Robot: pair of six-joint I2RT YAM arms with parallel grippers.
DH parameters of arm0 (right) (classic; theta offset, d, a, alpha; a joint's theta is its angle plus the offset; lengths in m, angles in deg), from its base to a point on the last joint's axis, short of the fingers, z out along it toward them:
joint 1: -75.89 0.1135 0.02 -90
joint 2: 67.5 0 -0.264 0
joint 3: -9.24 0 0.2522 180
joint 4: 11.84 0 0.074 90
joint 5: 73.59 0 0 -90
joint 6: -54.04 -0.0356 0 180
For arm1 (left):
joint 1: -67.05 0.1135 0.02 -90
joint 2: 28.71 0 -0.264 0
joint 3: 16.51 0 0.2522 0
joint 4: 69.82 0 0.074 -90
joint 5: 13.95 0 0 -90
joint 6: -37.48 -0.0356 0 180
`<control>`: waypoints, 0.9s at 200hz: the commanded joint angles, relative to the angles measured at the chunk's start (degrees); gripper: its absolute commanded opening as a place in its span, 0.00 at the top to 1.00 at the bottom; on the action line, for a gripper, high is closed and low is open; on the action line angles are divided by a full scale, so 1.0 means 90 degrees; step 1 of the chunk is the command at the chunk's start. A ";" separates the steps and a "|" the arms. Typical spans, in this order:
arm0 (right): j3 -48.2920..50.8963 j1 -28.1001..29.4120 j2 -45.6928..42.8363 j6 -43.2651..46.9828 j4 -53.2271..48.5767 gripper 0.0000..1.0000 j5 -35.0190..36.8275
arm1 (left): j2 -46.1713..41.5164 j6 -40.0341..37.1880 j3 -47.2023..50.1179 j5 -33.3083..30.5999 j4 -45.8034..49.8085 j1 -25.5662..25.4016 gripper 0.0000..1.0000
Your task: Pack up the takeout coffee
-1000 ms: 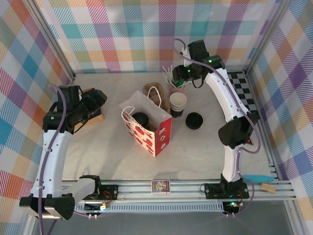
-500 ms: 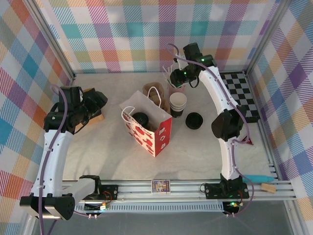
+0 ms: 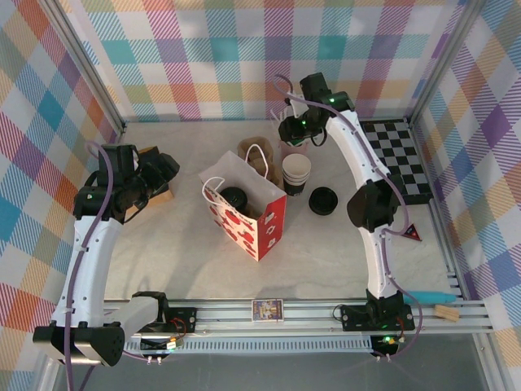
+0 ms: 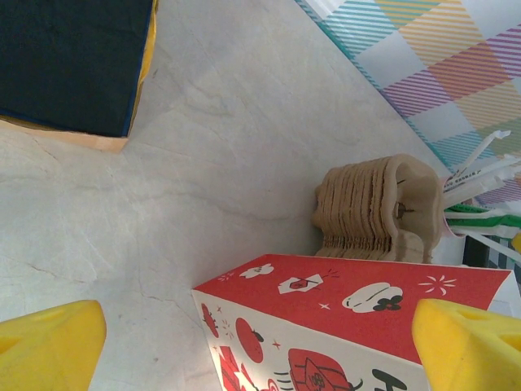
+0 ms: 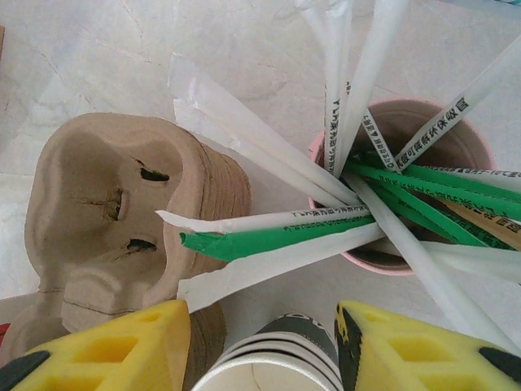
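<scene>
Left end effector [image 4: 259, 350]: fingers spread wide, gripping nothing, touching nothing. Directly ahead of it: 1 red paper bag [image 4: 350, 309]. 1 takeout coffee [image 3: 234, 197] sits inside bag, black lid up.
Right end effector [image 5: 264, 342]: roughly half open, empty, hovering over 1 pink cup [image 5: 407, 120] of wrapped straws. 1 stack of lidless cups [image 5: 269, 371] visible below, between its fingers, no contact seen. 1 stack of brown carriers [image 5: 106, 212] beside it, bag side. 1 loose black lid [image 3: 323, 200] farther out on tabletop [image 3: 163, 244].
</scene>
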 commanded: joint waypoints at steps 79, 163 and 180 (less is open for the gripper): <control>-0.0429 0.0233 0.0147 -0.0008 -0.0085 0.51 0.0076 | -0.0096 -0.0169 0.0033 0.0037 0.0198 0.0110 0.05; -0.0425 0.0278 0.0212 -0.0035 -0.0144 0.54 0.0604 | -0.0038 -0.0237 -0.0003 0.0015 0.0212 0.0106 0.05; -0.0425 0.0278 0.0243 -0.0035 -0.0103 0.57 0.0740 | -0.0027 -0.0251 -0.0019 0.0024 0.0215 0.0110 0.05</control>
